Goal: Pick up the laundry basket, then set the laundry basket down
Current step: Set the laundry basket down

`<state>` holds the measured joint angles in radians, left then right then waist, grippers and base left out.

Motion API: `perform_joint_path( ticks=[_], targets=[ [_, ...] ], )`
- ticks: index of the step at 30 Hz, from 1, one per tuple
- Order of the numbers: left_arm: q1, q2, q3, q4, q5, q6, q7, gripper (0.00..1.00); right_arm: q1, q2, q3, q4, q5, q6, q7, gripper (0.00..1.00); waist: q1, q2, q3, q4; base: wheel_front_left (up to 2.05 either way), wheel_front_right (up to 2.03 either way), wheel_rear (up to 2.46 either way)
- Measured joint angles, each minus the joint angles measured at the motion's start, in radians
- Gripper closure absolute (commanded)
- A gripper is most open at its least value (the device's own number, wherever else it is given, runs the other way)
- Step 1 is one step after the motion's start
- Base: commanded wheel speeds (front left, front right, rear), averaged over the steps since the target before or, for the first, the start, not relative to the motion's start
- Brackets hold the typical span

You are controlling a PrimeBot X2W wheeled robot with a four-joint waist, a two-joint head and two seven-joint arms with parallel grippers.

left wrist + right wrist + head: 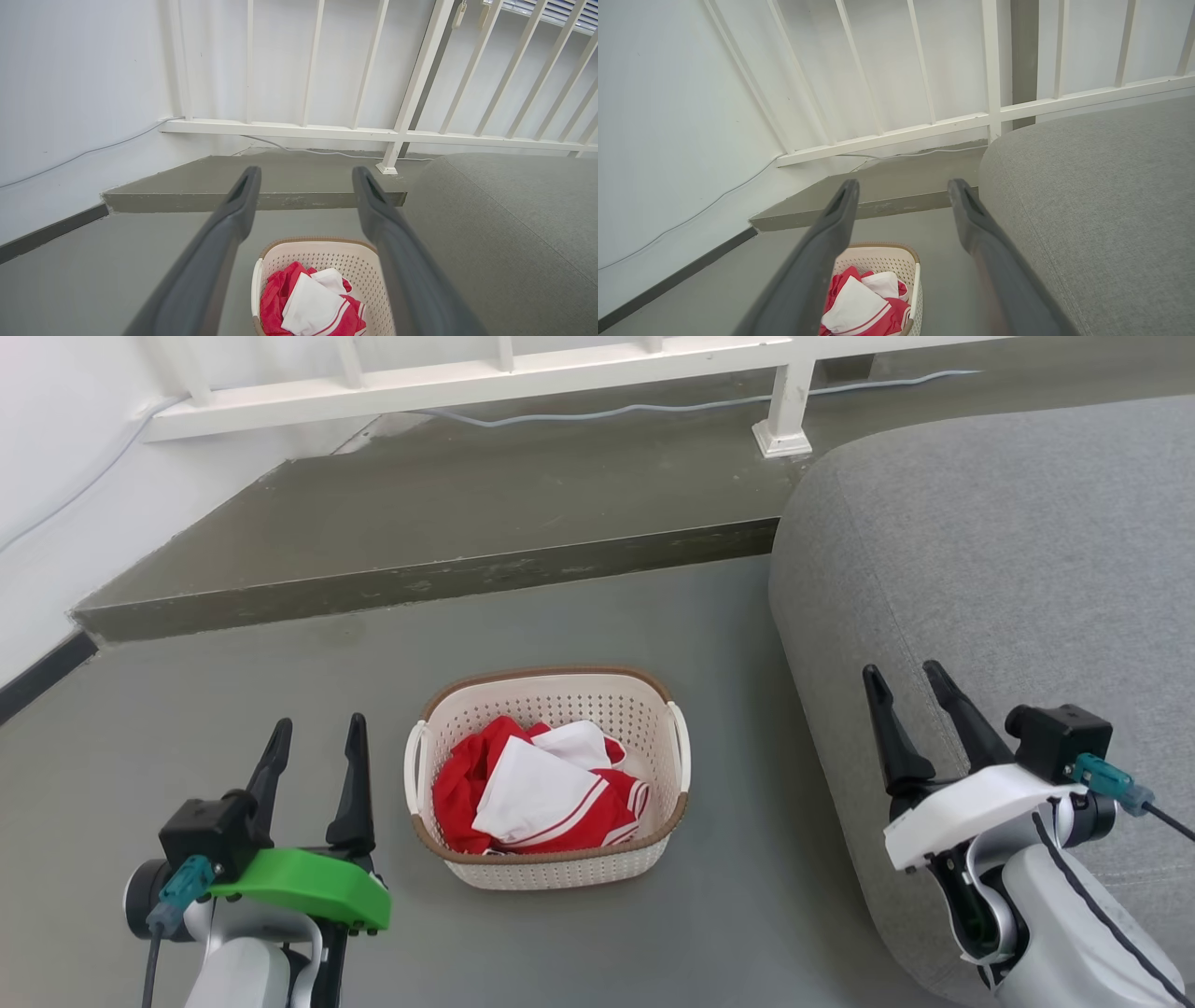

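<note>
While both arms sit high, left gripper (319,721): fingers spread, empty, just left of laundry basket (551,873), not touching.
right gripper (901,668): fingers spread, empty, seen against sofa (1008,569), well right of laundry basket.
laundry basket: upright on grey floor (233,709) between the two grippers, near sofa, both handles free.
clothes (532,793): red and white, bunched inside laundry basket.
sofa: grey fabric, rounded corner.
step (467,504): raised grey ledge behind laundry basket.
railing (467,378): white, along step; pale cable (607,411) beneath.

You are getting open floor (233,681) left of the laundry basket (551,873), grey sofa (990,569) crowding near its right, raised step (420,583) standing behind.
</note>
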<state>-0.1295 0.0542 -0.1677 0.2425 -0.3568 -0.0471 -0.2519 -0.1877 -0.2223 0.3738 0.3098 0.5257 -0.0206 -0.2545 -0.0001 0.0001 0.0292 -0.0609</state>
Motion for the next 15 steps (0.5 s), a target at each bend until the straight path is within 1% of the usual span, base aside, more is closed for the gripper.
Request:
perform_joint_path(
  ticks=[15],
  targets=[
    [0.03, -0.005, 0.008, -0.034, 0.01, -0.002, 0.0, 0.0, 0.048, 0.02, -0.027, -0.051, -0.039, 0.002, 0.0, 0.0, 0.0, 0.0, 0.011, 0.002, 0.0, 0.0, 0.0]
  ],
)
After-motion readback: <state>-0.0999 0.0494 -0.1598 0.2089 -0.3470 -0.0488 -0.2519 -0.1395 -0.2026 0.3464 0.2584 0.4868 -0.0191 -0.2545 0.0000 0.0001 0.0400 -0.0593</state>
